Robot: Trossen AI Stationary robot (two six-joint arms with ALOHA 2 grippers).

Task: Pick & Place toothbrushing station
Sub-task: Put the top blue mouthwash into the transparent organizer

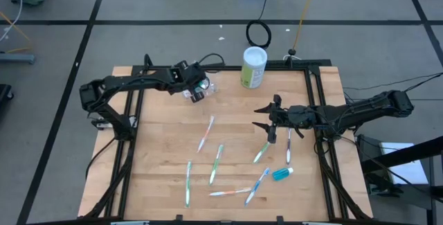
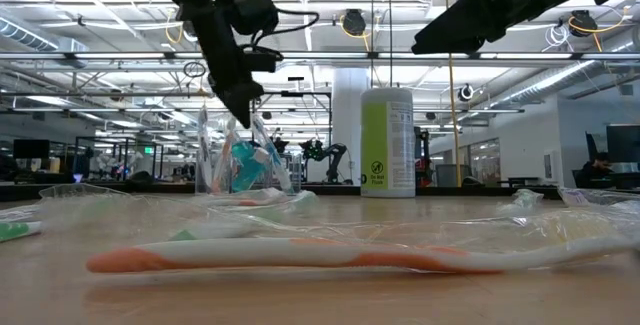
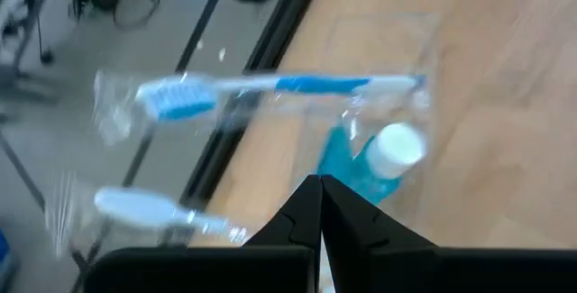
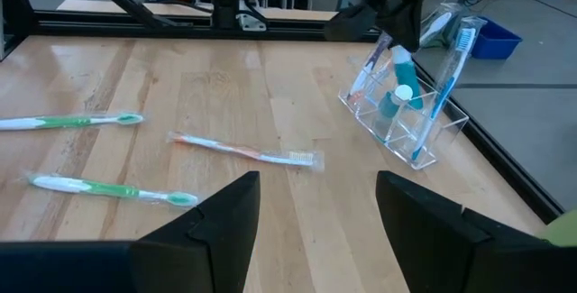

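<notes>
At the table's far-left area, left pincer (image 1: 199, 93) sits right over the clear toothbrushing station (image 4: 403, 113), fingers pressed together. Looks like they pinch the holder's top edge or something in it; can't confirm which, the contact is hidden behind the arm. Station stands upright, long axis running roughly 11-to-5 in the right wrist view, with blue brushes and a toothpaste tube (image 3: 379, 153) inside. Right pincer (image 1: 271, 115) hangs spread mid-table, at about 4 o'clock from the station, well apart. Loose toothbrushes (image 1: 217, 164) lie scattered nearer the front edge.
</notes>
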